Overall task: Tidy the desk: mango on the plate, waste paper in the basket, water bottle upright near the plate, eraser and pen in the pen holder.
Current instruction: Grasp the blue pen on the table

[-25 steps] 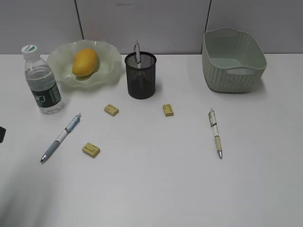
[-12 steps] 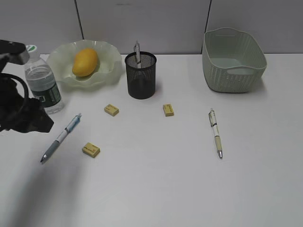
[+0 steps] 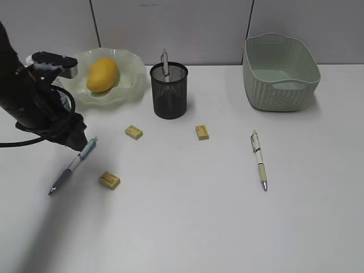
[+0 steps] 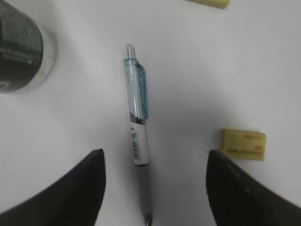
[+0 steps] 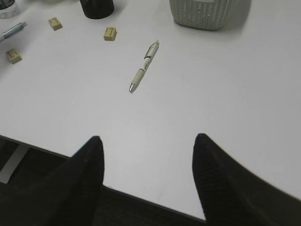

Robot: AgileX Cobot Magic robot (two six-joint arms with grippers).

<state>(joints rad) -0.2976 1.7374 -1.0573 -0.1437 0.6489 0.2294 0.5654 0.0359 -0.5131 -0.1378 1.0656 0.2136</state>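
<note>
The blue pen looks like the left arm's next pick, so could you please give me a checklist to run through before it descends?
1. Left end effector open: ok.
2. Blue pen between the fingers: ok.
3. Pen flat on the desk: ok.
4. Nearest eraser outside the fingers: ok.
5. Bottle apart from the pen: ok.
6. Room in the pen holder: ok.
</note>
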